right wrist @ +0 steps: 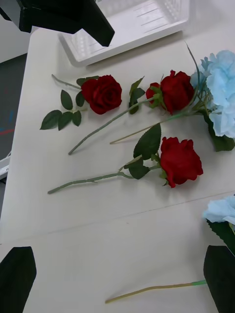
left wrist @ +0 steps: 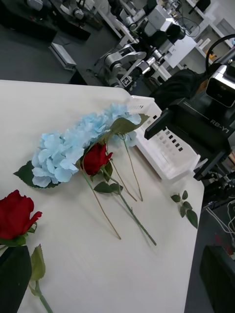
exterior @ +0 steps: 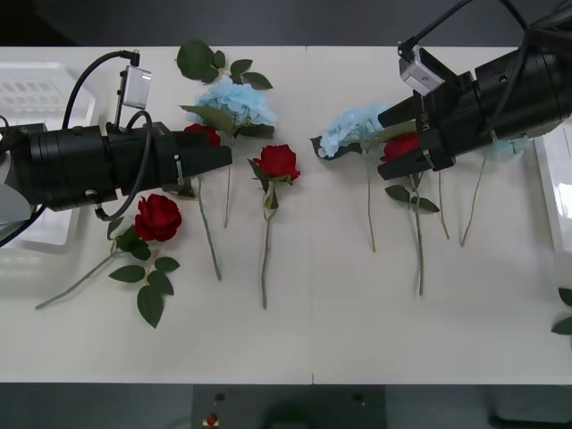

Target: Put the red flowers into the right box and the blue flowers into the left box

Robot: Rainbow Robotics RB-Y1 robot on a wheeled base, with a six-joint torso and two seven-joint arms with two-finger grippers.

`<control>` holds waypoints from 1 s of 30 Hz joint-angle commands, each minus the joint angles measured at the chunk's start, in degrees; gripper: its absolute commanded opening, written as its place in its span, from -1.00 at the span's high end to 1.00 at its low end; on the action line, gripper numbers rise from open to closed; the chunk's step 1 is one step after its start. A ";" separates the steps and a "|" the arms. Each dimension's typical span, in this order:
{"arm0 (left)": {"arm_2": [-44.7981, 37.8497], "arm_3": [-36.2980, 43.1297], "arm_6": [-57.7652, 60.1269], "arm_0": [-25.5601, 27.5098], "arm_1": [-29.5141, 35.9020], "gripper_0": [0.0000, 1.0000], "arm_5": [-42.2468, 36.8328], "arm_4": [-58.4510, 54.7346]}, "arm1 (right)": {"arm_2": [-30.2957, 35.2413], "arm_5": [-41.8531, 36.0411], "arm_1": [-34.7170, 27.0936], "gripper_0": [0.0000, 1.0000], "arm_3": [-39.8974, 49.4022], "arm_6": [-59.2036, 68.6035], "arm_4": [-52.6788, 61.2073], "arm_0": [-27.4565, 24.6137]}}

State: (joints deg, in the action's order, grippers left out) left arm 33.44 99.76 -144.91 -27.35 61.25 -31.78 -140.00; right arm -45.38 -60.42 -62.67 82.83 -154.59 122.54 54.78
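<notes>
White table (exterior: 357,340), red flowers (exterior: 278,162) stems toward robot

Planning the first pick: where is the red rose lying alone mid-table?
In the front view, the middle red rose lies just left of table centre, off the left claw tip, below-right of a blue hydrangea.

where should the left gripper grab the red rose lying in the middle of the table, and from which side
Probably by the stem just below the bloom. The middle red rose lies flat with its bloom away from the robot and its long thin stem running toward the near edge, bare table on both sides. The open left gripper is high above the table, so coming straight down, fingers either side of the stem, looks simplest.
</notes>
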 commanded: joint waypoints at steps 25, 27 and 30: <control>-2.42 -27.77 10.62 -16.68 4.67 -1.00 -34.32 35.68 | 0.47 -16.92 0.27 -1.00 -14.01 64.51 -13.73 11.58; -2.42 -28.65 12.64 -18.26 3.44 -1.00 -37.75 43.06 | 0.47 -16.83 0.71 -1.00 -16.91 72.42 -16.10 11.58; -2.42 -29.01 14.31 -19.23 1.86 -1.00 -41.52 50.97 | 0.47 -16.74 1.24 -1.00 -20.96 78.57 -19.53 11.49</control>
State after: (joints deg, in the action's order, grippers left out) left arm 31.30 70.65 -129.90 -44.97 64.18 -70.72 -93.03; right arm -45.79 -77.27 -61.62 64.81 -80.88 105.07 64.89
